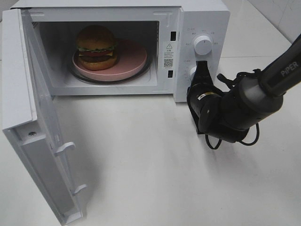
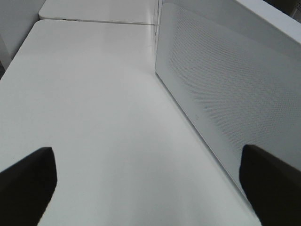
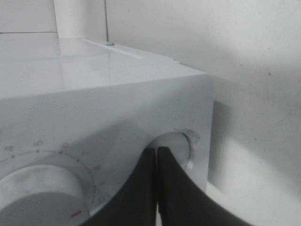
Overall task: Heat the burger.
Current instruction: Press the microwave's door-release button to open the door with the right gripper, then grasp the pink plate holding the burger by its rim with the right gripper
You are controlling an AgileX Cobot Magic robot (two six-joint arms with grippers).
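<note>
Right gripper (image 1: 201, 67), closed on nothing, points at the lower knob (image 3: 178, 143) of the microwave (image 1: 207, 19); the burger (image 1: 96, 47) lies to its left inside the cavity, with the door (image 1: 19, 84) open.

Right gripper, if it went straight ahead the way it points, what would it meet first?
Probably the lower knob of the microwave; the shut right gripper has its tips right before it, perhaps already touching.

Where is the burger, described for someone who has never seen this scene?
Find the white microwave, its door swung open. Inside, on the flat pink plate, sits the burger: domed, golden-brown, layered with green lettuce, unlike the plate beneath.
</note>
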